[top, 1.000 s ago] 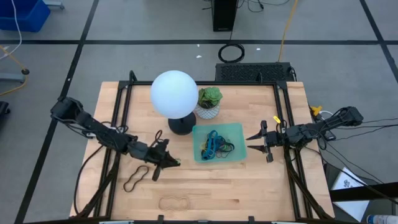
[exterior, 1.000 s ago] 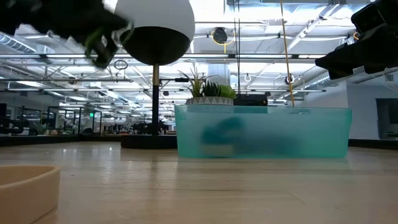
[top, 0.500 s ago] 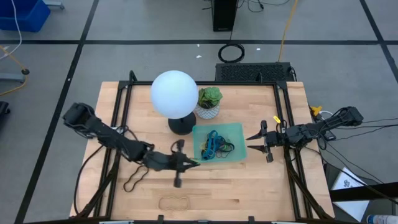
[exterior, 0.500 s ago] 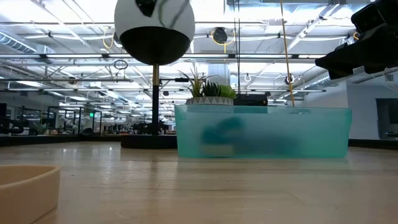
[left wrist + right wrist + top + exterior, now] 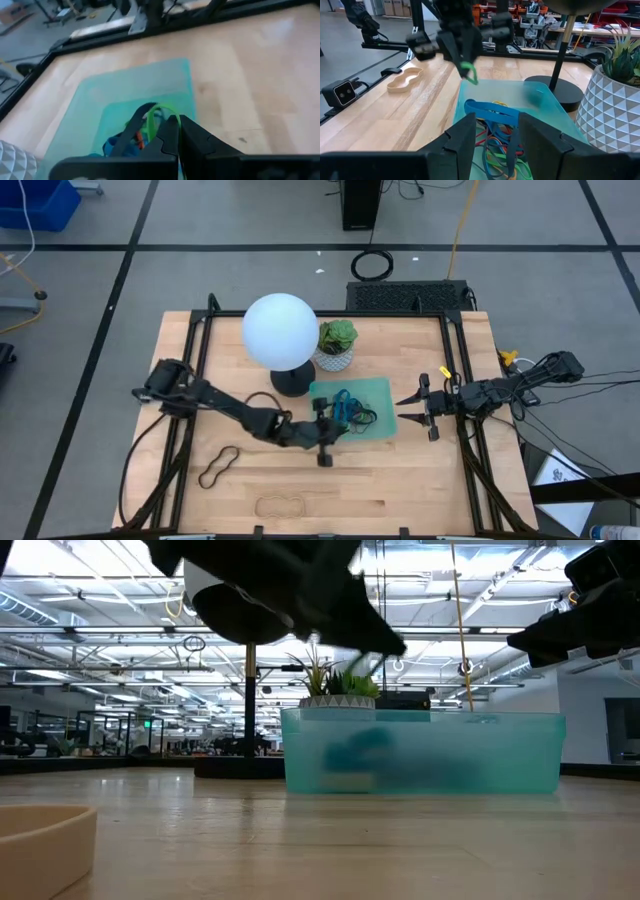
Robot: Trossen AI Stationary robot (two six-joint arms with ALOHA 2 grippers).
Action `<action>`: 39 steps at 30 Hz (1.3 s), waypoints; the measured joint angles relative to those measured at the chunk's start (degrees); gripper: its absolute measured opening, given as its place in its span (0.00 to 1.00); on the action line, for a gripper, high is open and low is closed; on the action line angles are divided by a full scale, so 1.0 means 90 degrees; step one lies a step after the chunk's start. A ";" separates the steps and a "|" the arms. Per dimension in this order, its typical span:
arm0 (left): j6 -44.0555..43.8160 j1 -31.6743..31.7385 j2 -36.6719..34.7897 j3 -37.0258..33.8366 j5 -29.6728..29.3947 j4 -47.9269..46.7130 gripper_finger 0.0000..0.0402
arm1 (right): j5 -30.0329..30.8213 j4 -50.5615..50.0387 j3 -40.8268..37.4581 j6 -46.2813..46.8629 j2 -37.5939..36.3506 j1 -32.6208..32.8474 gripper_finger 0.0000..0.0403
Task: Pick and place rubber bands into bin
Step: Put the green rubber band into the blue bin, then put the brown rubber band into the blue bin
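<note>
The left gripper (image 5: 327, 423), pinched on a thin green rubber band (image 5: 469, 72), hangs over the left edge of the translucent mint-green plastic bin (image 5: 383, 391) at frame centre; the bin's floor lies directly beneath. The right gripper (image 5: 413, 408), fingers apart, waits beside the bin.

Both arms are dark, near-black, built from slim jointed links with bulkier housings at the joints. The left arm (image 5: 215, 406) has loose black cable looping off its side near the wrist. The right arm (image 5: 510, 387) trails several thin black cables off its base end, plus a small yellow fitting by the wrist. The right gripper (image 5: 412, 410) has two pointed, tapering fingers. The left gripper (image 5: 177, 136), seen from its own wrist, shows matte black moulded fingers (image 5: 200, 140) with angular, wedge-shaped tips. The right gripper's fingers (image 5: 462, 137) are the same matte black, blocky with chamfered edges.
</note>
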 joint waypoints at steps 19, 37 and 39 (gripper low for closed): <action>-0.1004 0.0653 0.0539 0.0117 0.0306 -0.0183 0.05 | 0.0000 -0.0035 0.0000 0.0000 0.0019 0.0002 0.35; -0.0995 0.0655 0.0509 0.0114 0.0304 -0.0330 0.42 | 0.0000 -0.0035 0.0000 0.0000 0.0019 0.0001 0.35; -0.0821 0.0654 0.0400 0.0110 0.0311 -0.0561 0.47 | 0.0000 -0.0035 0.0000 0.0002 0.0019 0.0002 0.35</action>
